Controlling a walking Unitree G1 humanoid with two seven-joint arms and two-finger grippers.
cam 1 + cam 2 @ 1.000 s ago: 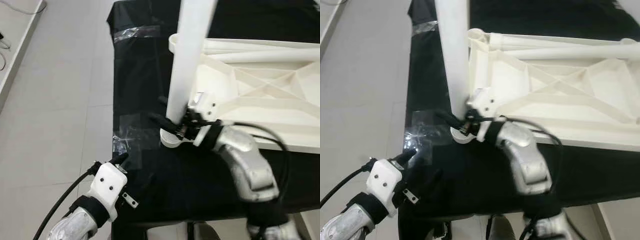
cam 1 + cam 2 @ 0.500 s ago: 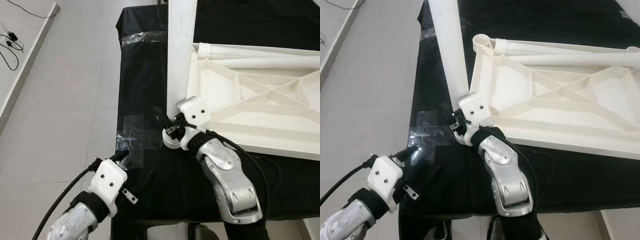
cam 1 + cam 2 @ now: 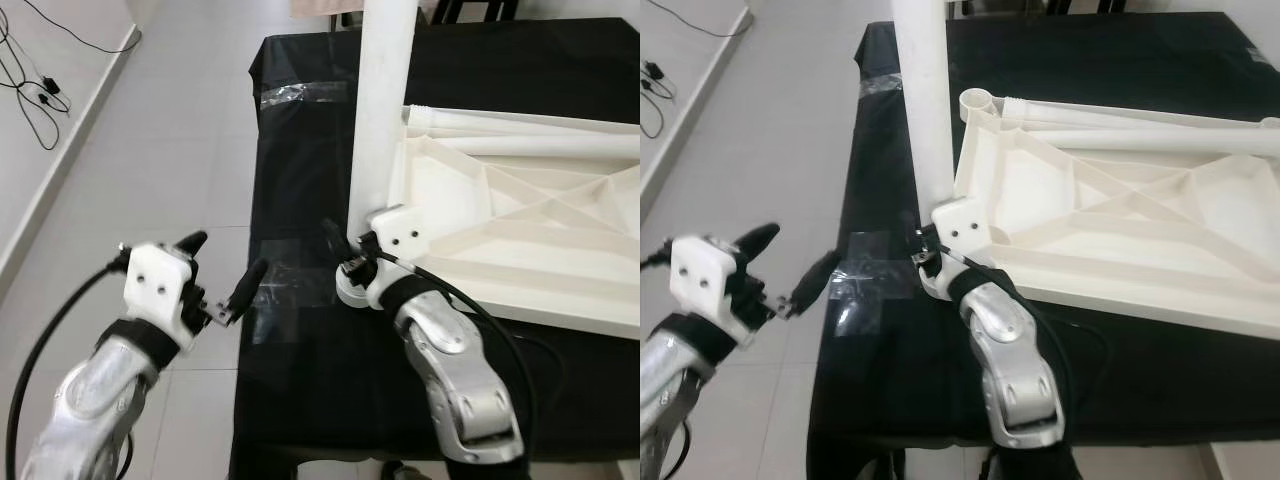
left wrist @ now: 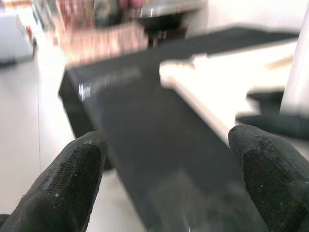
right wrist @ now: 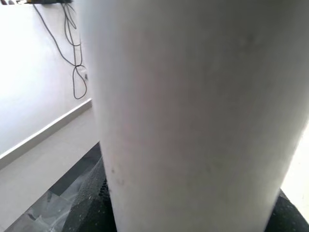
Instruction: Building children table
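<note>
The white plastic table top [image 3: 520, 230] lies upside down on the black-covered table [image 3: 320, 380]. A white table leg [image 3: 385, 110] stands upright at the top's near left corner. My right gripper [image 3: 350, 262] is shut on this leg just above its base, and in the right wrist view the leg [image 5: 193, 106] sits between the black fingers [image 5: 89, 212]. Two more white legs [image 3: 1140, 140] lie along the far side of the top. My left gripper [image 3: 222, 265] hangs open in the air beside the table's left edge, with nothing between its fingers [image 4: 77, 174].
Patches of clear tape [image 3: 300, 92] [image 3: 275, 275] shine on the black cloth near the left edge. Grey tiled floor [image 3: 150, 150] runs along the left of the table. Cables [image 3: 30, 70] lie by the wall at far left.
My left arm has risen from the table's front corner and swung out to the left, over the floor. My right gripper has kept hold of the upright leg. The camera has shifted.
</note>
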